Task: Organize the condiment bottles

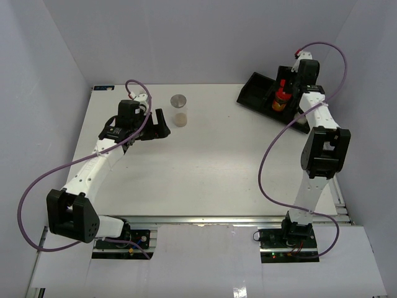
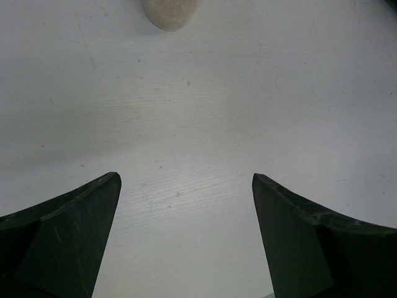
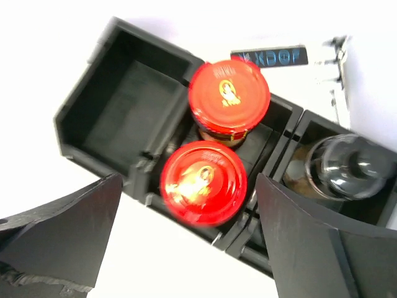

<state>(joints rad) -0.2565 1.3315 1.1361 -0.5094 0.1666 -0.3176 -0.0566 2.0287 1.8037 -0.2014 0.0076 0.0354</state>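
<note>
A clear jar with a flat grey metal lid point(image 1: 179, 110) and pale contents stands on the white table; only its base point(image 2: 169, 12) shows in the left wrist view. My left gripper point(image 1: 164, 123) is open and empty just left of it, apart from it, and high over the table in its own view point(image 2: 185, 176). Two red-capped jars point(image 3: 228, 96) point(image 3: 203, 182) stand in the black tray's middle compartment point(image 3: 273, 133). A clear-topped bottle point(image 3: 347, 164) stands in the right compartment. My right gripper point(image 3: 186, 178) is open above the nearer red cap, holding nothing.
The black tray point(image 1: 256, 87) lies at the table's far right. Its left compartment point(image 3: 127, 105) holds nothing. One red-capped jar point(image 1: 281, 99) shows in the top view beside the right arm. White walls enclose the table on three sides.
</note>
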